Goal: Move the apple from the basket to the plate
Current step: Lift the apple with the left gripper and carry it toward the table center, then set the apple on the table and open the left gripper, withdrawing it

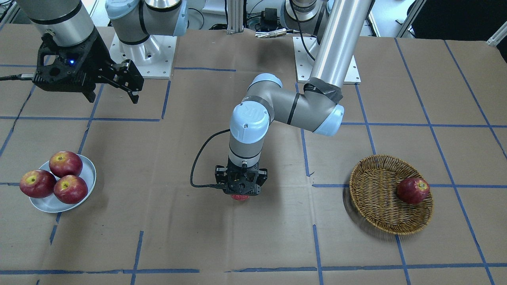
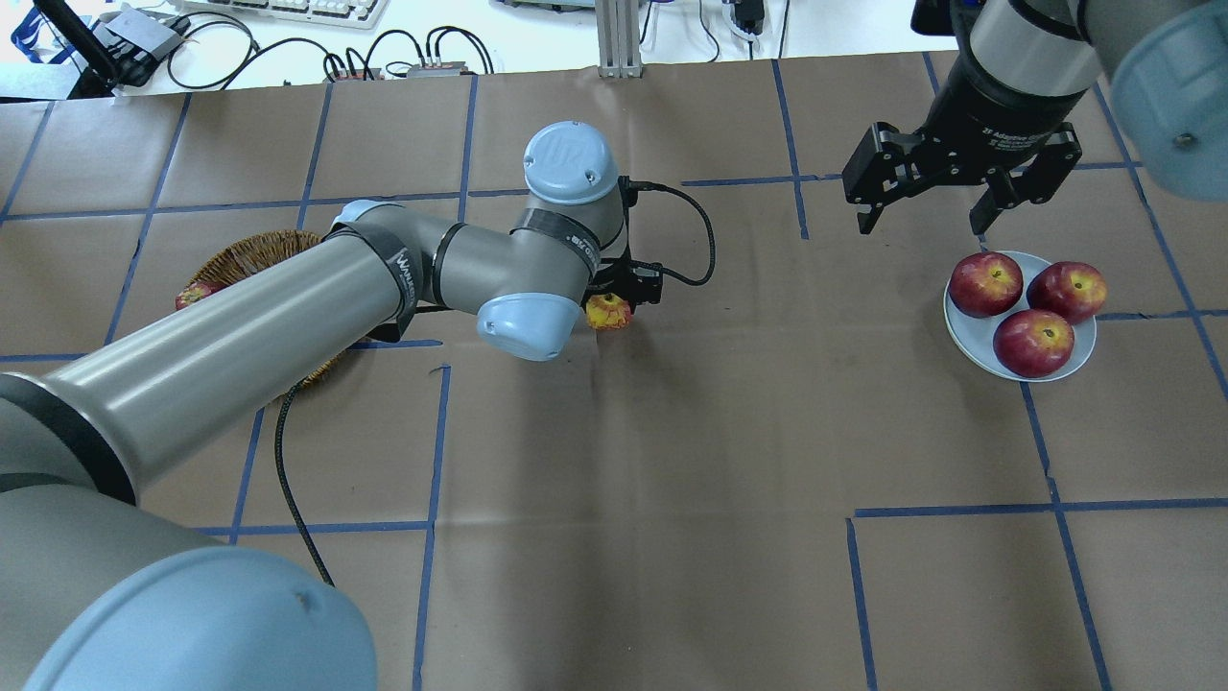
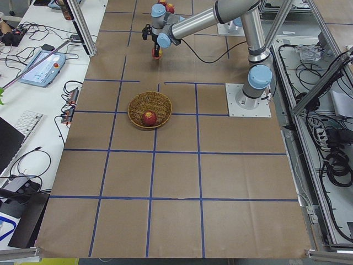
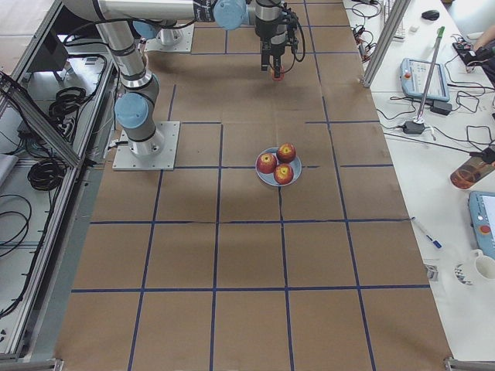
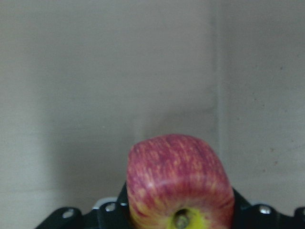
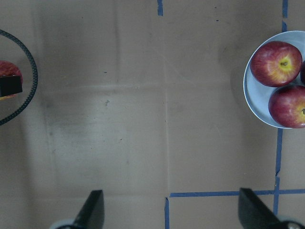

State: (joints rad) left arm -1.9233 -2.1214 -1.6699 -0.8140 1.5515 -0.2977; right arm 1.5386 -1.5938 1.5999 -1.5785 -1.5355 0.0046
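Observation:
My left gripper (image 1: 240, 194) is shut on the apple (image 1: 239, 197), pinkish-red with yellow streaks and a yellow-green stem patch. It holds the apple over the middle of the table, between basket and plate. The apple also shows in the overhead view (image 2: 609, 312) and the left wrist view (image 5: 178, 183). The wicker basket (image 1: 376, 198) holds one dark red apple (image 1: 413, 190). The grey-white plate (image 1: 90, 174) carries three dark red apples. My right gripper (image 1: 112, 95) is open and empty, raised behind the plate; it also shows in the overhead view (image 2: 921, 228).
The left arm's forearm covers much of the basket (image 2: 251, 251) in the overhead view. The table is brown paper with blue tape lines. The plate (image 6: 250, 93) sits at the right edge of the right wrist view.

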